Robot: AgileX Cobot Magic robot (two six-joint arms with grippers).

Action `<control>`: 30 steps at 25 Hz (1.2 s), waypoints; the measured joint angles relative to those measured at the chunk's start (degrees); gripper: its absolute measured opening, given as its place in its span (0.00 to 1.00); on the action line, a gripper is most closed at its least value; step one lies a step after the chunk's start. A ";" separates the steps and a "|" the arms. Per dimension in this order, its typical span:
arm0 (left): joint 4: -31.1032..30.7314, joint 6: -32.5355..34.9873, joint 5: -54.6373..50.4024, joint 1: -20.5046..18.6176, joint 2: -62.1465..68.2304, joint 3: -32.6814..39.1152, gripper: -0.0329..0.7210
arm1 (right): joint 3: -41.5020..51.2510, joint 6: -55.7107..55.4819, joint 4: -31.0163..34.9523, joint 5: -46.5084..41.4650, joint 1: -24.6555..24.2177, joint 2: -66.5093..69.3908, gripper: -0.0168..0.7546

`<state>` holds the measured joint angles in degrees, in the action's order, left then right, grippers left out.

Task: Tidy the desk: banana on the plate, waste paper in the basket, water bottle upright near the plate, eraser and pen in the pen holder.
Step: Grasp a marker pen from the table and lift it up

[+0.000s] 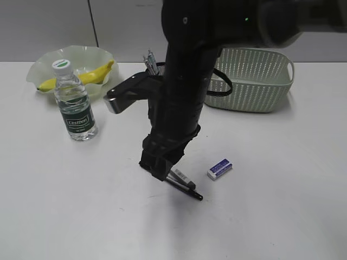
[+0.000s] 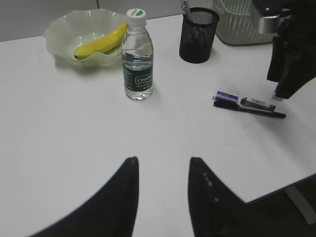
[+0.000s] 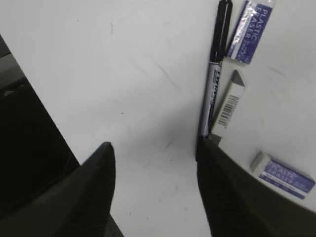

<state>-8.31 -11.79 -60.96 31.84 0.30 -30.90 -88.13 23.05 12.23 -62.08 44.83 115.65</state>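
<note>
My right gripper (image 3: 154, 148) stands open, low over the desk (image 1: 65, 206). Its right finger is above the end of the black pen (image 3: 215, 74), and nothing lies between its fingers. A white barcode tag (image 3: 227, 106) lies against the pen. One blue-and-white eraser (image 3: 252, 29) is beside the pen's far end, and another eraser (image 3: 284, 177) is near the right finger. The banana (image 1: 87, 77) lies in the plate (image 1: 40, 65). The water bottle (image 1: 76, 103) stands upright in front of the plate. The pen holder (image 2: 198, 34) holds pens. My left gripper (image 2: 164, 163) is open and empty. The waste paper is out of view.
The green basket (image 1: 255, 78) stands at the back right. My right arm (image 1: 181, 97) hides most of the pen holder in the exterior view. In the left wrist view the desk's front edge (image 2: 281, 185) runs near the lower right corner.
</note>
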 joint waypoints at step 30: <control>0.05 0.00 0.13 0.00 0.00 0.00 0.38 | -11.44 -4.62 -4.22 -0.50 0.11 18.01 0.57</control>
<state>-8.26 -11.79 -60.83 31.84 0.30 -30.90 -99.57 18.43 8.01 -62.58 44.94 133.65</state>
